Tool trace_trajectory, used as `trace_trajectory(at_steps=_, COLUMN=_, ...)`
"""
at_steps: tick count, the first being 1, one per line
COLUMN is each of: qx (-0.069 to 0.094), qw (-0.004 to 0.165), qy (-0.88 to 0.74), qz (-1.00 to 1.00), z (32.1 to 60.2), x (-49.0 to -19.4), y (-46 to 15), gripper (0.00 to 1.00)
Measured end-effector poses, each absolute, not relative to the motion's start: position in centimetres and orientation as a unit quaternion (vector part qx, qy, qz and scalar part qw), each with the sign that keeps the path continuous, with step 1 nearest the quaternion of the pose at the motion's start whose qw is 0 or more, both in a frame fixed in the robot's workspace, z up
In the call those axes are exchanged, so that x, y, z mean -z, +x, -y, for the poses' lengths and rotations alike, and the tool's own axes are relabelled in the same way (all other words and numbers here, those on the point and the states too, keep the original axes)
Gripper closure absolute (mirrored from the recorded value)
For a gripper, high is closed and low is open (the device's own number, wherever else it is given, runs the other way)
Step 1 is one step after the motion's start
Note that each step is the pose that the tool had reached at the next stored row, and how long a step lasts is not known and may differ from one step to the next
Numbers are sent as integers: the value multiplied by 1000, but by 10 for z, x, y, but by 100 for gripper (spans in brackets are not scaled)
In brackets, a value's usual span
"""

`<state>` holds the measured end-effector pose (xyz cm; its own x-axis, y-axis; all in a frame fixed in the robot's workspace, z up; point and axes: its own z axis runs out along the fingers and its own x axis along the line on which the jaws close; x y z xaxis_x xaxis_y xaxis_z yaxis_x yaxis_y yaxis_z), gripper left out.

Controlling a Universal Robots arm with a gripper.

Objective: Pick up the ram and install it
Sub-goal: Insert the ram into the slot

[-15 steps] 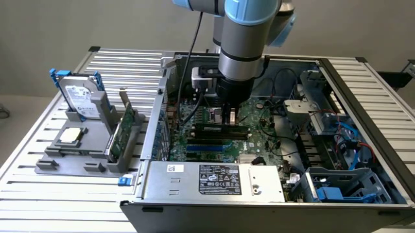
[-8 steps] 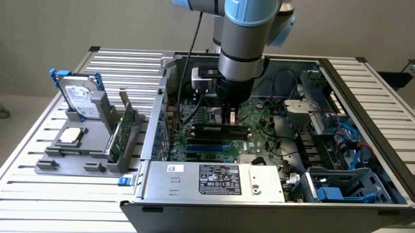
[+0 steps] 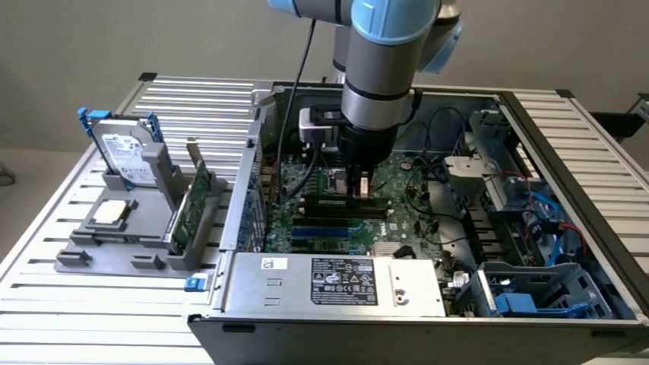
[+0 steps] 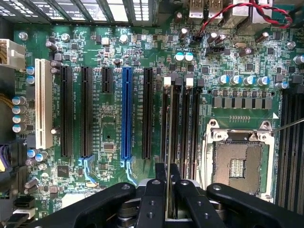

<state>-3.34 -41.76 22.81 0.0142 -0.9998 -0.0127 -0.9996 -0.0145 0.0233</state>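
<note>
Standing by the bench, I see the arm (image 3: 381, 68) reaching straight down into the open computer case (image 3: 304, 327), which lies on its side on a slatted metal table (image 3: 61, 304). The gripper (image 3: 355, 188) sits near the middle of the case, low over the motherboard (image 3: 411, 217). From the wrist view, its two black fingers (image 4: 154, 190) are drawn in tight on the ram (image 4: 169, 142). The stick is seen edge-on as a thin pale line pinched between them, standing upright. That edge runs parallel with the black memory slots (image 4: 176, 123) and hangs over the bank of four that lies beside the long expansion slots, among them a blue slot (image 4: 126, 111). Whether the stick is touching a slot or just above it, I can't tell. On the far side of the memory slots from the blue one is the open processor socket (image 4: 237, 161). In the exterior view, a power supply (image 3: 335, 281) with a white label lies at six o'clock from the gripper, along the case's near wall. Out at nine o'clock, well apart from the case, a grey holder (image 3: 81, 258) on the table carries a hard drive (image 3: 127, 156) standing upright, a green expansion card (image 3: 197, 201) on edge, and a small square silver processor chip (image 3: 112, 214) lying flat.
</note>
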Motion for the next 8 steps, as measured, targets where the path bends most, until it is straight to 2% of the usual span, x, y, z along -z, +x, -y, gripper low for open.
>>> trace_trajectory(at_steps=8, qx=11, qw=1, qy=714, qz=700, z=419, x=-228, y=-33, gripper=85)
